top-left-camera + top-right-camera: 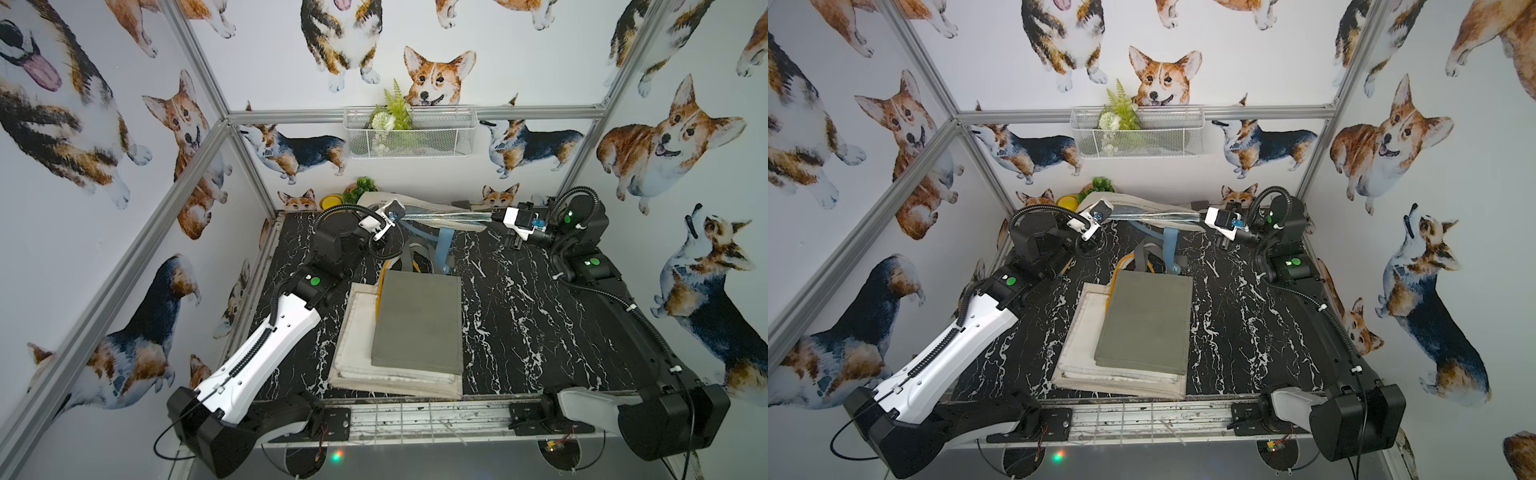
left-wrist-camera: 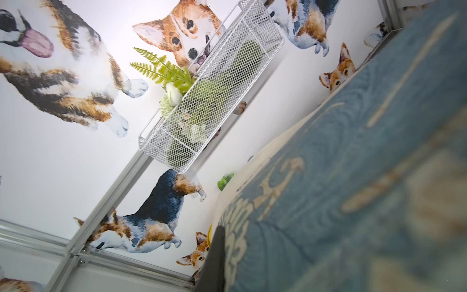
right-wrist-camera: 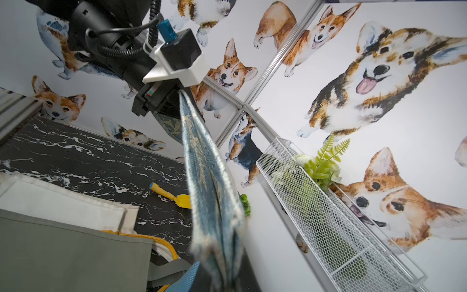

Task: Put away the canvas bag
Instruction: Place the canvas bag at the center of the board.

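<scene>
The canvas bag [image 1: 444, 217] is blue with a pale pattern. It hangs flattened and stretched level between my two grippers above the back of the table, in both top views [image 1: 1154, 214]. My left gripper [image 1: 404, 216] is shut on its left end and my right gripper [image 1: 494, 217] is shut on its right end. Its blue handles [image 1: 444, 245] dangle below it. In the left wrist view the bag [image 2: 353, 177] fills the frame beside one dark finger [image 2: 214, 252]. The right wrist view looks along the bag [image 3: 207, 177] to the left gripper [image 3: 180, 94].
A grey-green folded bag [image 1: 419, 322] lies on cream folded bags [image 1: 357, 332] at the table's middle. A white mesh basket [image 1: 409, 133] with fake plants hangs on the back wall. A yellow toy shovel [image 3: 174, 197] and green leaves [image 1: 361, 187] lie at the back.
</scene>
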Controlling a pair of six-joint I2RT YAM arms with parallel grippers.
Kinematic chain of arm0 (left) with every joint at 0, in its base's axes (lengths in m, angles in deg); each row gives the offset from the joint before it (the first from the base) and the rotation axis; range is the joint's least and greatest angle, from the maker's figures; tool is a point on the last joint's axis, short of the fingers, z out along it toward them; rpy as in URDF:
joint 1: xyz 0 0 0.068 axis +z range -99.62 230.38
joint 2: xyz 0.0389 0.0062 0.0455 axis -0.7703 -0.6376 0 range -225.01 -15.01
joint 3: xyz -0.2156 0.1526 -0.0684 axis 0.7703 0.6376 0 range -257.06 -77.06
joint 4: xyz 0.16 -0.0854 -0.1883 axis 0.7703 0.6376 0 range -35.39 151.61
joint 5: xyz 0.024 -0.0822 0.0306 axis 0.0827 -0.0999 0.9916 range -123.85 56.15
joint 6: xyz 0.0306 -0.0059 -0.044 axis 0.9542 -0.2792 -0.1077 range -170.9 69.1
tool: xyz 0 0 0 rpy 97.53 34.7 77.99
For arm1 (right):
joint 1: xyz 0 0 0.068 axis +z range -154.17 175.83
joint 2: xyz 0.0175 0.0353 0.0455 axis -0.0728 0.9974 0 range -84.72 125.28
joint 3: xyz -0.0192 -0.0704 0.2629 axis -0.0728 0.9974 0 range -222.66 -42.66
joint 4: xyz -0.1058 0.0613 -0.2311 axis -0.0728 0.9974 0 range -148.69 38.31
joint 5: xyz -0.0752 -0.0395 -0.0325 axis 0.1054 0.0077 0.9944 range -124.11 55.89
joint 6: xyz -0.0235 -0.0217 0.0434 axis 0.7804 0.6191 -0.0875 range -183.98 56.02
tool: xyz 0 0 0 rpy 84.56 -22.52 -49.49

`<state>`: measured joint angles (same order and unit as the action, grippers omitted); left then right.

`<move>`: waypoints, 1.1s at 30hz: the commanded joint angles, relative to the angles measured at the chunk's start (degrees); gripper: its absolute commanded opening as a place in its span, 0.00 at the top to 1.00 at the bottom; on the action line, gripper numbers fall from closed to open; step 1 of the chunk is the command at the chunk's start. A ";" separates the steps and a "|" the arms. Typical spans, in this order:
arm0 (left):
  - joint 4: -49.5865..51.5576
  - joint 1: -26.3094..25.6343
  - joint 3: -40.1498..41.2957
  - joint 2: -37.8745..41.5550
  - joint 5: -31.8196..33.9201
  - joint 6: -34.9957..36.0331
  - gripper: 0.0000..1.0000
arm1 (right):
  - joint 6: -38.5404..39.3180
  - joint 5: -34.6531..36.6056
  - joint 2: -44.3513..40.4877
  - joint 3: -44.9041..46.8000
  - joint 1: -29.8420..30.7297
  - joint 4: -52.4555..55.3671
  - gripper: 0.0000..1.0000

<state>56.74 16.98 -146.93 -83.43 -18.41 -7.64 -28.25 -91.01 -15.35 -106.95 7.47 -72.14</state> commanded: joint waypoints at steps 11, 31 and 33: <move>-14.65 -10.82 33.33 16.46 21.69 -9.45 1.00 | 2.73 14.20 -13.37 34.78 3.72 -10.74 1.00; 9.89 -34.84 43.85 27.18 37.83 -33.88 1.00 | -33.73 38.23 -39.28 41.65 5.09 8.26 0.25; 10.97 -37.29 43.48 27.20 38.51 -34.16 1.00 | -38.48 45.87 -40.25 40.22 5.08 11.05 0.22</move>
<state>65.77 -17.80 -102.67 -56.28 15.97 -36.99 -55.36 -59.23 -54.35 -64.66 12.49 -65.26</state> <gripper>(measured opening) 0.073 0.759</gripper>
